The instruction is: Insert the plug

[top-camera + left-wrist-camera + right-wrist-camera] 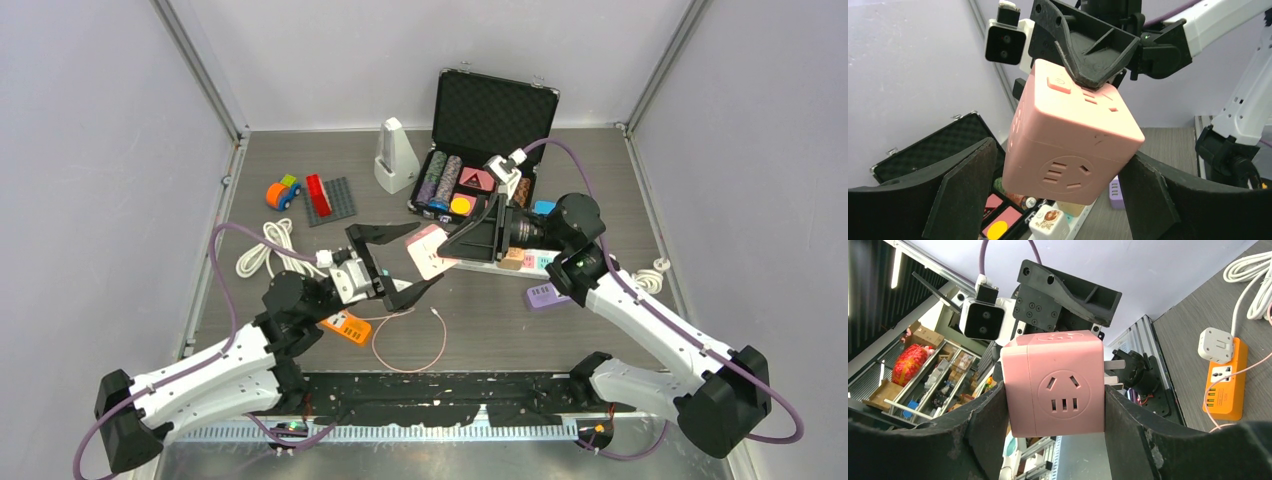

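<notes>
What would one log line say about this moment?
right gripper: holding pink cube aloft | left gripper: open around it | insertion: not done yet

At the far end of the bench point(500, 330) you have an open black case point(497, 105), and stacks of poker chips point(440, 172) lie inside its lower half. Just left of the case a white metronome point(393, 155) stands upright. Further left you see a grey building plate point(338, 200) with a red brick point(318, 193) on it, and a small toy car point(282, 192) beside it. Nearer to you, a coiled white cable point(268, 250) lies by the left edge.
</notes>
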Motion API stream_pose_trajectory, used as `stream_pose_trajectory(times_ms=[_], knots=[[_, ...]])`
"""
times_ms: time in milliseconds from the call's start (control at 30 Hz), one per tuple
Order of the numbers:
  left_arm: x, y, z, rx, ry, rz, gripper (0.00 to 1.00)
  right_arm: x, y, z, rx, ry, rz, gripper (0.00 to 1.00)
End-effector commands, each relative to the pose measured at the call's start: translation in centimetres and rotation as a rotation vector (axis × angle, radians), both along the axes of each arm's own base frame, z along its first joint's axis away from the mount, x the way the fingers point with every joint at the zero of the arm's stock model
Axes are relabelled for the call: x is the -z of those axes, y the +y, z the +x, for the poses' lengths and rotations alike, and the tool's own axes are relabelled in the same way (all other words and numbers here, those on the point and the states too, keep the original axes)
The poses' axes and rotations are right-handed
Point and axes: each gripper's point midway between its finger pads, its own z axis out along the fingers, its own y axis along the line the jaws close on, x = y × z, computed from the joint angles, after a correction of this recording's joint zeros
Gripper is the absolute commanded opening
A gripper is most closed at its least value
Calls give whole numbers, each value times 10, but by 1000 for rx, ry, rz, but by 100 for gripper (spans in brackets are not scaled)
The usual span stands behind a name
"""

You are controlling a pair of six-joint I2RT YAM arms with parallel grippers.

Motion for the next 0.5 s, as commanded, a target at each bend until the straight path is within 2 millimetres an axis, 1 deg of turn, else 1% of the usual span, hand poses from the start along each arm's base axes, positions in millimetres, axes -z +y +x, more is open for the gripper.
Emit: stream_pose_trajectory(times_ms=[0,100,200,233,267,300,333,367,400,433,467], knots=[[-33,11,-10,22,-51,-150,84,-16,-3,-6,-21,-43,52,30],[-28,7,-9,28,-45,-136,68,-17,-3,-7,-24,-29,57,30],[-24,4,-7,26,-38,-123,45,-17,-3,-6,-24,-19,53,33],[-24,4,-6,23,-40,-122,36,-15,-3,-6,-22,-13,44,40],[-25,4,-5,21,-41,-116,21,-14,-3,-6,-18,-17,42,43],[-26,3,-5,16,-45,-108,3,-11,-3,-6,-11,-31,32,54],[-27,3,-2,3,-37,-103,0,-11,-5,-6,5,-48,30,60],[-27,4,1,-11,-26,-100,0,3,-4,-1,32,-48,-24,71],[-27,4,3,-18,-21,-93,0,-5,-6,4,85,-72,-36,75],[-28,4,5,-28,-14,-90,0,8,-8,10,125,-94,-115,83],[-27,5,6,-37,-7,-87,0,10,-11,19,196,-104,-150,87]])
